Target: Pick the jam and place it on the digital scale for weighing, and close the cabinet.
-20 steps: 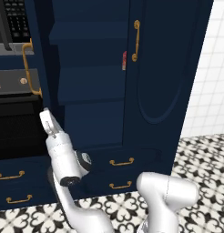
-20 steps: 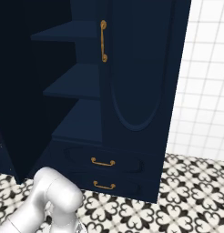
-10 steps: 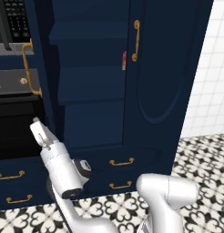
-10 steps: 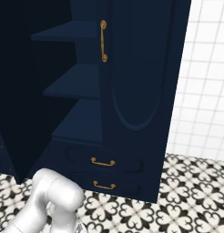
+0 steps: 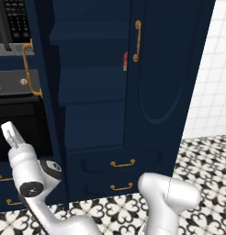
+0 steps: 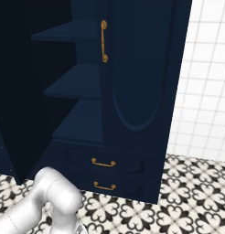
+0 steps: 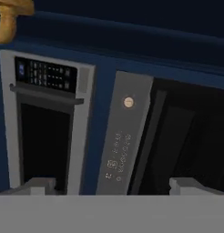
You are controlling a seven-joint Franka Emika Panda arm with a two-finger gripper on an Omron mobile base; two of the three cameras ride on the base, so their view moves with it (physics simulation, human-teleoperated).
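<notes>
Now gripper [image 7: 113, 185] wide open, empty.

This is a home kitchen. A tall navy blue cabinet [image 5: 110, 92] with brass handles stands open, its nearly bare inner shelves [image 6: 77, 84] stepping down above two drawers [image 5: 121, 163] with brass pulls. Just to the cabinet's left sits a built-in black oven [image 5: 20, 124] with a grey control panel [image 7: 122, 136], and above it a microwave [image 7: 43, 123] with a keypad. Right of the cabinet the wall [image 6: 201, 82] is white square tile. The floor [image 6: 192, 196] below is patterned black-and-white tile.
</notes>
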